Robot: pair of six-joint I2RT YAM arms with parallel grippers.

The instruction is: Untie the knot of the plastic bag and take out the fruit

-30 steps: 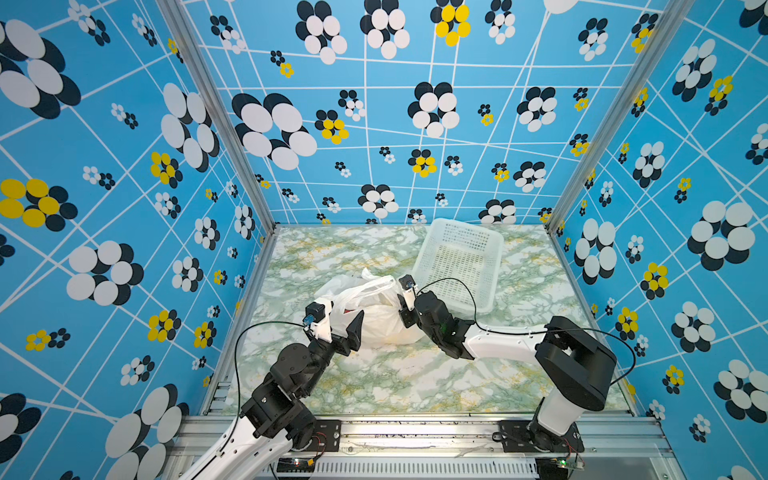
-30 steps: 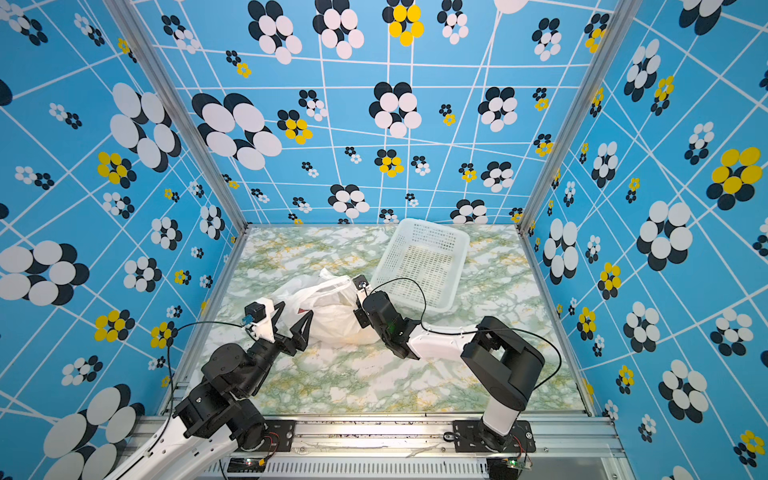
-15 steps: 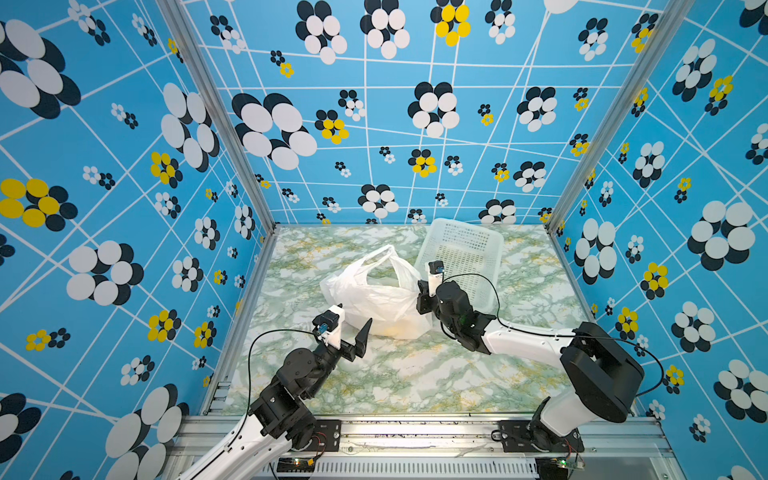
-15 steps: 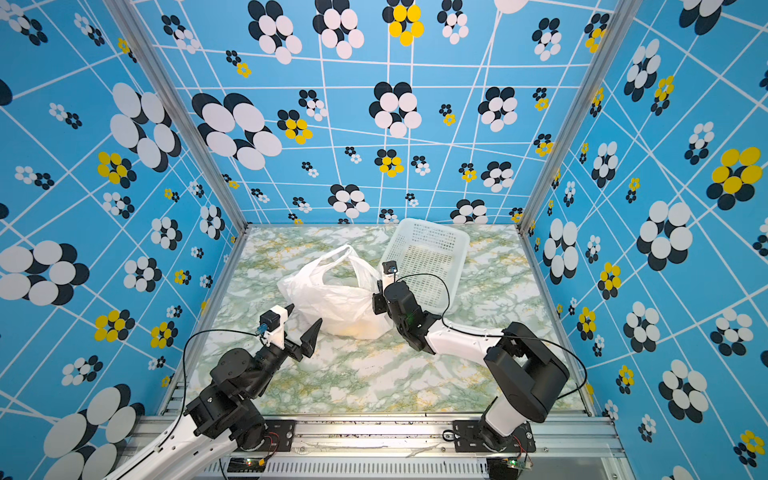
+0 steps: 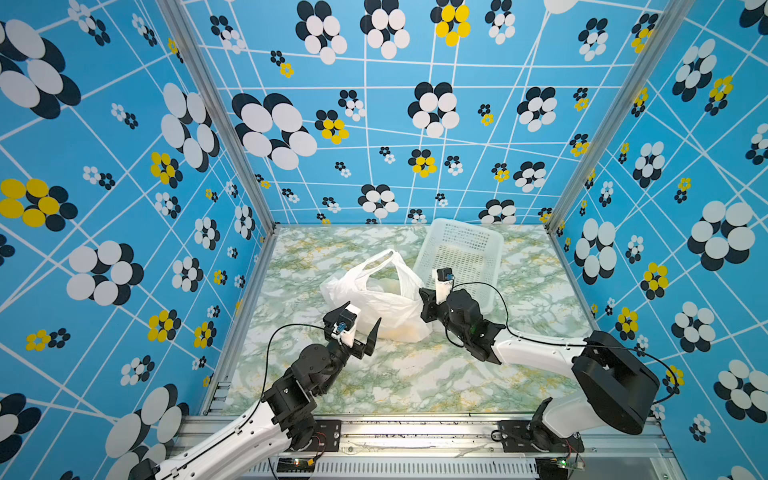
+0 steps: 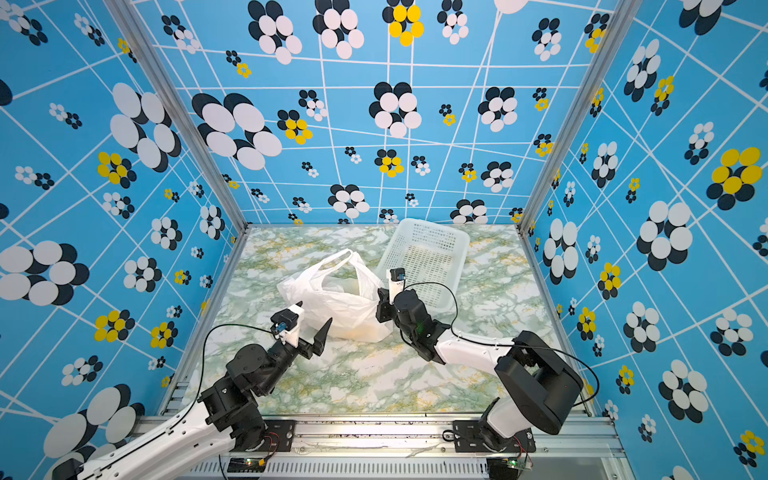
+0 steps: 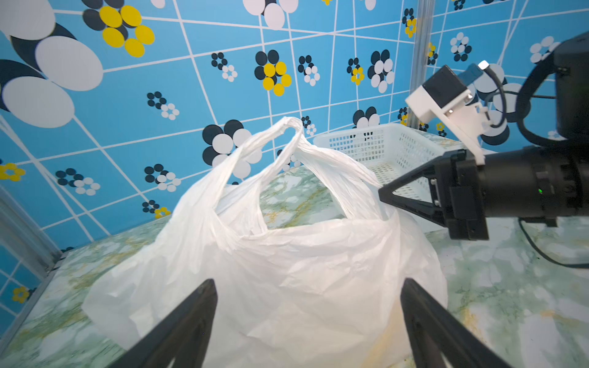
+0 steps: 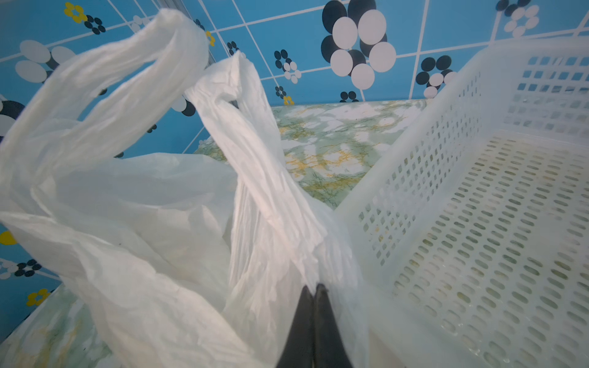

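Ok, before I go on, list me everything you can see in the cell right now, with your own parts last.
thin translucent white plastic bag: one, white, middle of the table, mouth upward.
loop handles: two, white, standing up from the bag, apparently not tied together.
fruit: count cannot be told, yellowish shapes showing faintly through the bag's wall.
white perforated plastic basket: one, white, far right part of the table, beside the bag.
green-and-white marbled table: one, under everything.
blue flower-patterned walls: three, around the table.
left pincer: one, black, open, at the bag's near side, holding nothing.
right pincer: one, black, shut on the bag at the base of a handle.
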